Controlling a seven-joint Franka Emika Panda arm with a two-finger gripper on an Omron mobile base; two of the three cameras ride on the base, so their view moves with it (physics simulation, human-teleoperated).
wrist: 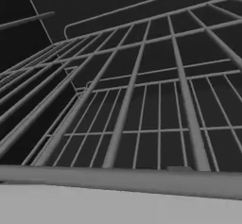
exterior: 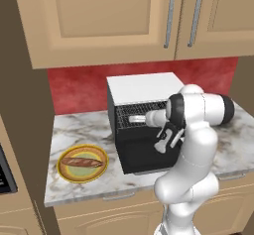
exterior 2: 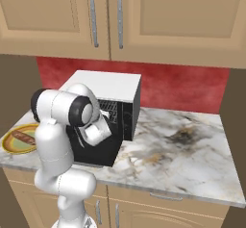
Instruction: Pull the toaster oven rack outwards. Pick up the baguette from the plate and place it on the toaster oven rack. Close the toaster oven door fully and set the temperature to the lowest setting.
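Reaching into the toaster oven [exterior: 141,88], claw state untellable, toaster oven rack [wrist: 142,105] close ahead

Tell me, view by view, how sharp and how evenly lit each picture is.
Left base view: flat, even light, soft shadow beside the toaster oven, baguette slightly blurred. Right base view: equally even, no glare, dark smudge-like veining on the counter. Hand view: dim and nearly colourless, toaster oven rack bars splayed by strong perspective, nearest bars soft.
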